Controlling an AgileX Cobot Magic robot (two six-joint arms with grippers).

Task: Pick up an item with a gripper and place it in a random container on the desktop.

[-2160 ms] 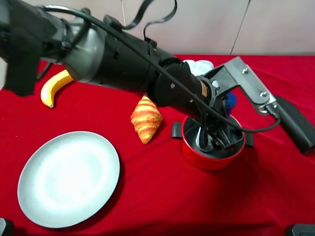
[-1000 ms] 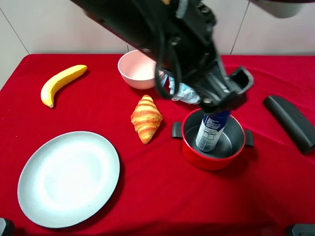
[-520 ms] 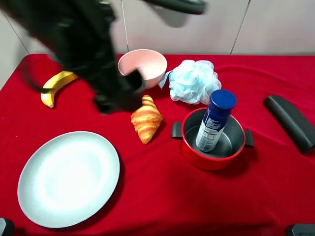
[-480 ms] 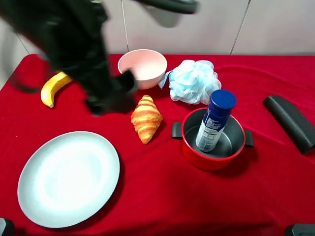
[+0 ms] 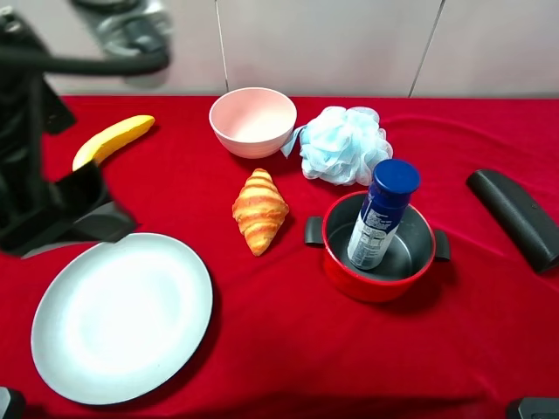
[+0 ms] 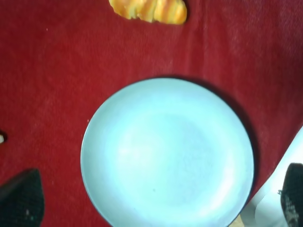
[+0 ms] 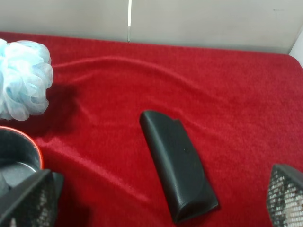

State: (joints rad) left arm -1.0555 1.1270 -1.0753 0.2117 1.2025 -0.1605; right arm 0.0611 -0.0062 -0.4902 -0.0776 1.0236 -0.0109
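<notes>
The spray can stands inside the red pot, tilted a little, its dark blue cap rising above the rim and leaning toward the pot's far side. The pot sits on the red cloth of the desktop, and nothing grips the can.

Around the pot: a croissant lies just beside its near-side black handle, toward the camera's left. A pale blue bath pouf rests just behind the pot, and a pink bowl sits beside the pouf, farther from the pot. A flat black bar lies on the other side of the pot, apart from it. A grey-blue plate lies well away from the pot, beyond the croissant, and a yellow banana lies farther still, behind the plate.

The left gripper hangs over the cloth at the plate's far edge, well apart from the pot. In its wrist view the two black fingertips stand wide apart at either side of the plate, empty. The right gripper shows only its two mesh-padded fingertips, spread wide with nothing between them, facing the black bar and the pot's rim.
</notes>
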